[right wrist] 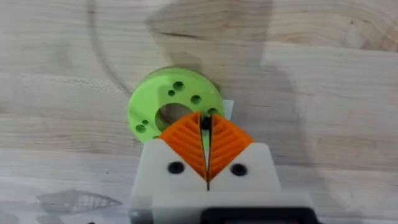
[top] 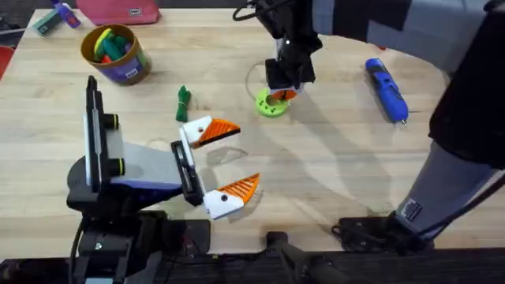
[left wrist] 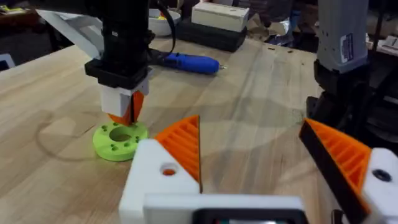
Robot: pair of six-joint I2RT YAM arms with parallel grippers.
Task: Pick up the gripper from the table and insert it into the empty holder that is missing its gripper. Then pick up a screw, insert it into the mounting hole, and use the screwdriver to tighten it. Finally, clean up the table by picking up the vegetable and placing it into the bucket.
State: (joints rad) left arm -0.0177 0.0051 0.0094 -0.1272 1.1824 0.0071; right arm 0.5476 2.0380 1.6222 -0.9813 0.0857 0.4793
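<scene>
The right gripper (right wrist: 207,134) is pinched almost closed on something small and dark, right over the green disc (top: 271,106). The left gripper (top: 226,164) sits wide open, holding nothing, near the disc. The vegetable (top: 183,103) lies between the disc and the bucket (top: 116,54). The screwdriver (top: 387,89) lies past the disc, away from the bucket.

Around the one lime disc (top: 271,106) on the table (top: 331,166): one blue screwdriver (top: 387,88) to its right, one green vegetable (top: 183,102) to its left, one bucket (top: 117,54) farther left. Two grippers: the right gripper (top: 278,95) over the disc, the left gripper (top: 226,162) nearer the bases than the disc
</scene>
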